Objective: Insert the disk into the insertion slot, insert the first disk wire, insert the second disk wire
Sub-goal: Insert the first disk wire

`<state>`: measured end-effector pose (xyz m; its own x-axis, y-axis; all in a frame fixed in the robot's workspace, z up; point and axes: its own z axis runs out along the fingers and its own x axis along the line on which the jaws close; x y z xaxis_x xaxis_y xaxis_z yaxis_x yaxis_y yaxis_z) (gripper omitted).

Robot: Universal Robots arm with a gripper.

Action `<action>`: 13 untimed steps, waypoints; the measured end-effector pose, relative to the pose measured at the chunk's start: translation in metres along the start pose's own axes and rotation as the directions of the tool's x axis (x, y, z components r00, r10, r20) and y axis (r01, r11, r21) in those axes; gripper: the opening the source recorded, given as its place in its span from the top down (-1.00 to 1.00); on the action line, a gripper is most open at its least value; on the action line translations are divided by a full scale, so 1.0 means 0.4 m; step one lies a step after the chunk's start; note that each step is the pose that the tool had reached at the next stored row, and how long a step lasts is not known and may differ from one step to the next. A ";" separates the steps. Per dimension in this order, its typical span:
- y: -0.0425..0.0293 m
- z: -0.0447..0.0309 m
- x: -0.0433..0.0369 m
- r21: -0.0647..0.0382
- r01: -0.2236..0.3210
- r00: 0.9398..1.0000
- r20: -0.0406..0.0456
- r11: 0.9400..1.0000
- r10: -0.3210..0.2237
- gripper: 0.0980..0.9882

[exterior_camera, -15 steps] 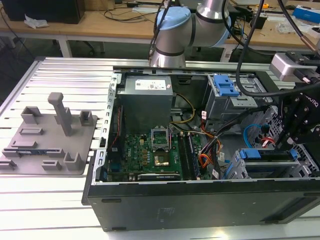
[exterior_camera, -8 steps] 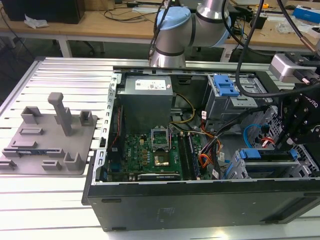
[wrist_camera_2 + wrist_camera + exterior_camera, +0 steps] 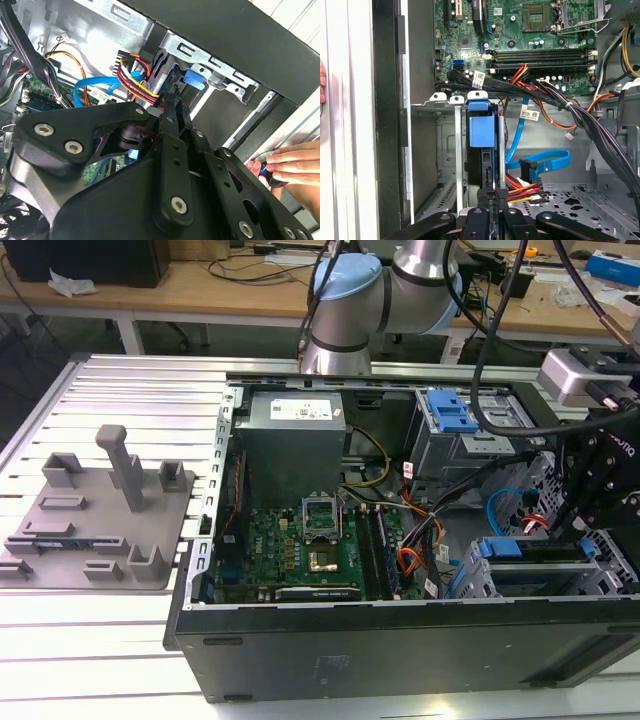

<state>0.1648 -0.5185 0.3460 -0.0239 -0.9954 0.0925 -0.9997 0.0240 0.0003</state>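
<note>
Even room light is filling the computer case (image 3: 350,650). It is brightening the ribbed table (image 3: 340,150) beside the gripper (image 3: 495,194), and the drive cage (image 3: 445,165) ahead of it is clearly lit.

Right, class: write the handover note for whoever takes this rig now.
Silver-grey disk in its bright blue plastic carrier sits in the grey perforated sheet-metal slot: done.
Claw is shut on a black plug with red, yellow and black wires, at the disk's end.
Flat blue cable lies loose beside the disk, seemingly unplugged.
Left: both wires, as far as shows.
</note>
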 end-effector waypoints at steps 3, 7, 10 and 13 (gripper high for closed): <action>0.000 0.002 0.000 0.000 0.000 1.000 0.000 1.000 0.000 0.84; 0.000 0.003 -0.001 0.000 0.000 1.000 0.000 1.000 0.000 0.84; 0.000 0.004 -0.002 0.000 0.000 1.000 0.000 1.000 0.000 0.84; 0.000 0.004 -0.002 0.000 0.000 1.000 0.000 1.000 0.000 0.84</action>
<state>0.1647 -0.5178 0.3445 -0.0240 -0.9954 0.0927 -0.9997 0.0242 0.0003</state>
